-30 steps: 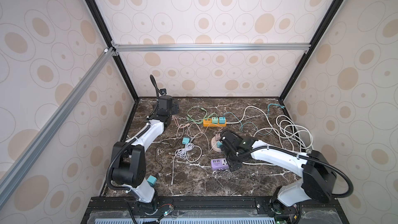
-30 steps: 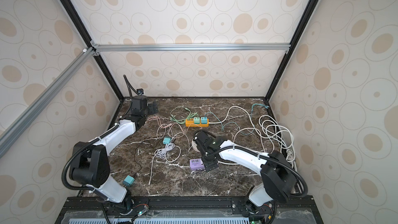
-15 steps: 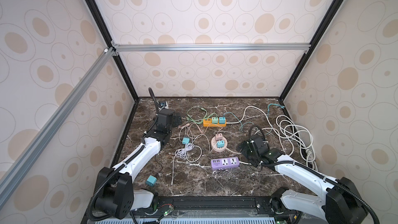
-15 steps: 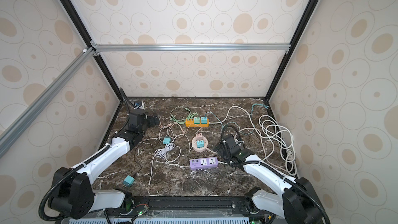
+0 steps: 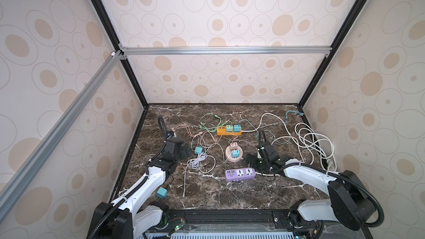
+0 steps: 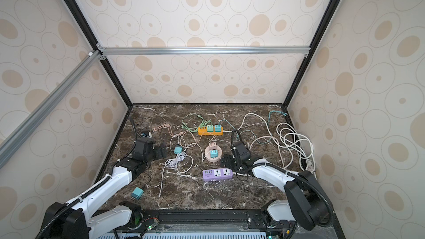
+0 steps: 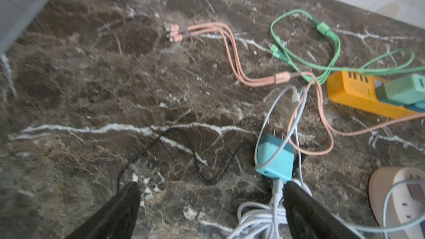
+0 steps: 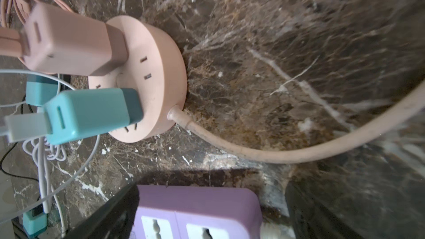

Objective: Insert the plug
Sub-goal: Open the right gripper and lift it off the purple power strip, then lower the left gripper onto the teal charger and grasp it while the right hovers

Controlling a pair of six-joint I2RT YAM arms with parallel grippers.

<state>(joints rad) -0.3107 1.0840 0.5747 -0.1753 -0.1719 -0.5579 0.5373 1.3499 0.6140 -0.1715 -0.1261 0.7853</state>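
Both tools gape wide, holding nothing. The left tool (image 7: 210, 183) hovers by a loose teal plug (image 7: 274, 157) on the worktop (image 7: 92, 88). The right tool (image 8: 211, 186) hangs near the purple power strip (image 8: 197, 212). A second teal plug (image 8: 92, 113) looks seated in the round pink socket hub (image 8: 161, 83), beside a pink plug (image 8: 66, 40).

The tabletop (image 5: 207, 194) looks like polished marble — the purple power strip (image 5: 240, 174) and round pink socket (image 8: 161, 65) are smooth matt plastic, the far frame bar (image 5: 225, 50) bare brushed metal.
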